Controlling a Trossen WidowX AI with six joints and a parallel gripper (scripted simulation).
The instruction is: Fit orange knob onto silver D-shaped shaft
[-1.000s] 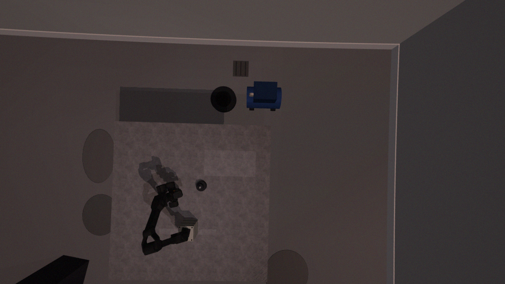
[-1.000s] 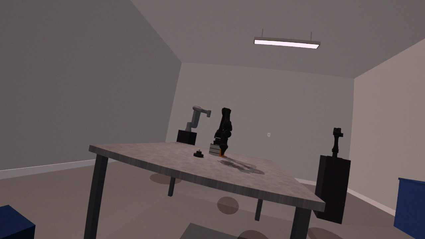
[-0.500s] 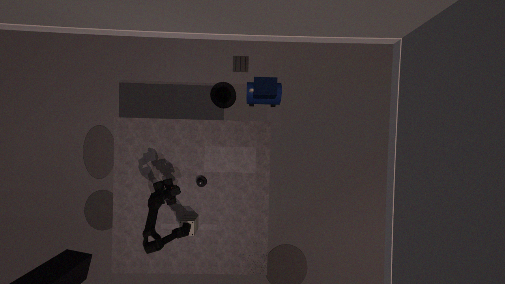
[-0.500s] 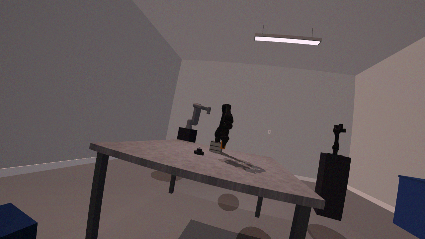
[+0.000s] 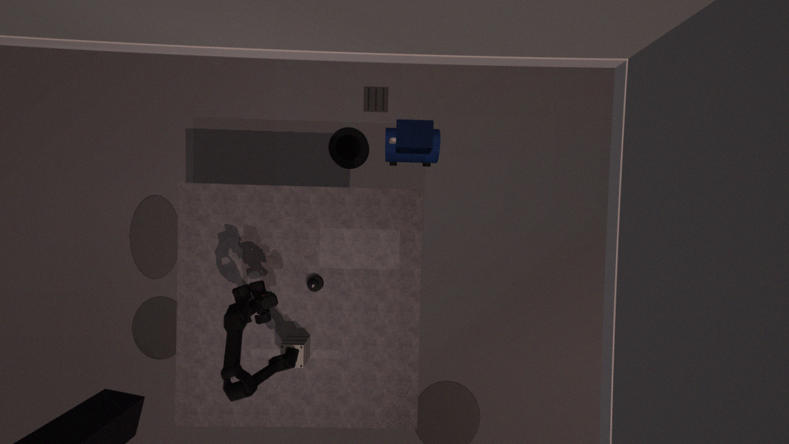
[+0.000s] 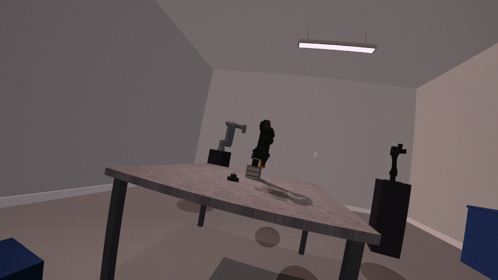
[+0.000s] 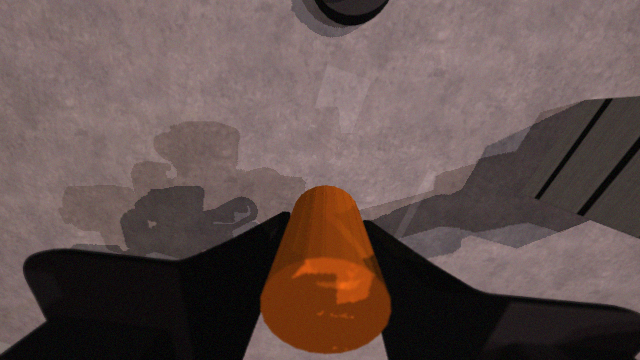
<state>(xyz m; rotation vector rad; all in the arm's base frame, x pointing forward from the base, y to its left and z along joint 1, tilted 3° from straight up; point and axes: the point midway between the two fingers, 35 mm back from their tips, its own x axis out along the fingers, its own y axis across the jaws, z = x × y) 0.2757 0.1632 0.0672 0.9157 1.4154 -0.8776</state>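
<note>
The orange knob stands upright between the fingers of my gripper, which is shut on it and holds it above the table. In the top view the gripper covers nearly all of the knob. The knob's underside and hole are hidden. The round dark pedestal stands apart from the knob, at the top edge of the wrist view and partly cut off there. Its silver shaft points up; its flat side is too small to make out.
The arm's base stands on a grey block, whose side shows at the right of the wrist view. The table carries shadows of the arm. Other robots on dark stands are away from the table.
</note>
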